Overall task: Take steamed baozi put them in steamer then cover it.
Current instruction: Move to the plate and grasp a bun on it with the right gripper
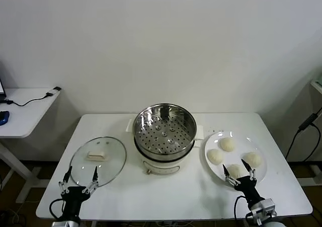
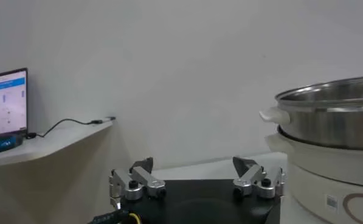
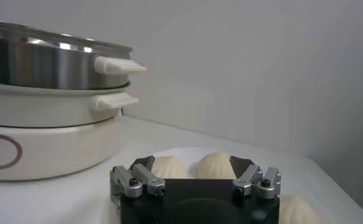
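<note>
The steamer, a shiny steel pot with a perforated tray on a white base, stands uncovered mid-table and also shows in the left wrist view and the right wrist view. Its cover, a glass lid with a cream handle, lies flat on the table to its left. Several steamed baozi sit on a white plate to its right. My right gripper is open at the plate's near side, by the nearest baozi, with two baozi just beyond its fingertips. My left gripper hangs open and empty at the cover's near edge.
A white side table with a cable and a laptop stands off to the left. A black cable hangs past the table's right end. A plain wall backs the table.
</note>
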Available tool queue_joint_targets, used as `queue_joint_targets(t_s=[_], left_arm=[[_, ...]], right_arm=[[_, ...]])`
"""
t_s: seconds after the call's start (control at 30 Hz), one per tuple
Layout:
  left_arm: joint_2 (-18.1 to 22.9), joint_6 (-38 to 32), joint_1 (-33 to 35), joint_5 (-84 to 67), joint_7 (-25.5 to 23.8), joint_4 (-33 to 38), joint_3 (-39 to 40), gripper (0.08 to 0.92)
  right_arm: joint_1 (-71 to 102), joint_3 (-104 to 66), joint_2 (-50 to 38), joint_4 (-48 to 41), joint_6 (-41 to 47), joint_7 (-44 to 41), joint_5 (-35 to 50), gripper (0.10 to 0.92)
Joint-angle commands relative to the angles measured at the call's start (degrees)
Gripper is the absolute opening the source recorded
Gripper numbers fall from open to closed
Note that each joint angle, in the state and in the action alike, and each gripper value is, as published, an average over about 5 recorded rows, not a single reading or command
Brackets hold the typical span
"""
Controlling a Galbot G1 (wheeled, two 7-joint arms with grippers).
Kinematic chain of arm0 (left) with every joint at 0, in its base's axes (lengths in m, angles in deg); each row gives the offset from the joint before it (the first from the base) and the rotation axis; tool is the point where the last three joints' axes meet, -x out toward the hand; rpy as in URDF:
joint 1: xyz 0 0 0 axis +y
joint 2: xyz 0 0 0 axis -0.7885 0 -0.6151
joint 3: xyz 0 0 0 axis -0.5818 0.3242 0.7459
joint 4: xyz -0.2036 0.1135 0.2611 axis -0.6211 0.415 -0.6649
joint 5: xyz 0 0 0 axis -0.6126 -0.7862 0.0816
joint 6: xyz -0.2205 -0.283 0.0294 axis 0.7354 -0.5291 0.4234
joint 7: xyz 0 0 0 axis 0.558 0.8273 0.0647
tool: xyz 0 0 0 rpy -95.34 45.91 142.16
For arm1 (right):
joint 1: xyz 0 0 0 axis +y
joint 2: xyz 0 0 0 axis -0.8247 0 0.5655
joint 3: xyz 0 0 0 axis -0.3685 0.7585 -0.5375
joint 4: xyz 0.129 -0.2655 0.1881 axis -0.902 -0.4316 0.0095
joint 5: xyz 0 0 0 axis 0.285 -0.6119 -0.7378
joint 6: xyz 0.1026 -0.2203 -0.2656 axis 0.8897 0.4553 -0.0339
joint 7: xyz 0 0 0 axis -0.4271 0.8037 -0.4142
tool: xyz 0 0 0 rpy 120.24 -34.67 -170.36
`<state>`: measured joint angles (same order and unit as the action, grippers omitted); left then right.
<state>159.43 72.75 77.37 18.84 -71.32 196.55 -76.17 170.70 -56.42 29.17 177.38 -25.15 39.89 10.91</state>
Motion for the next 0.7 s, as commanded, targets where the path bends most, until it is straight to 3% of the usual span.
queue_joint_targets(t_s=[0.03, 0.33, 0.5, 0.7], left_arm=[[-0.2, -0.6, 0.3, 1.0, 2.0, 0.3, 0.5, 0.823], [-1.0, -0.4, 1.2, 3.7, 3.7, 2.1, 1.9, 0.823], [-1.1, -0.3, 1.2, 4.2, 4.1, 2.3, 2.3, 0.823], [-1.6, -0.4, 1.2, 4.1, 4.4, 1.9, 2.0, 0.823]], right_arm=[[-3.4, -0.8, -5.8, 0.0, 4.1, -5.0, -4.0, 0.823], [-14.1, 3.8, -30.4, -2.7, 20.3, -23.5, -9.5, 0.823], [-33.5, 21.0, -42.1, -10.7, 20.8, -33.3, -11.6, 0.823], [-59.4, 47.2, -45.8, -19.9, 19.4, -43.4, -12.1, 0.823]])
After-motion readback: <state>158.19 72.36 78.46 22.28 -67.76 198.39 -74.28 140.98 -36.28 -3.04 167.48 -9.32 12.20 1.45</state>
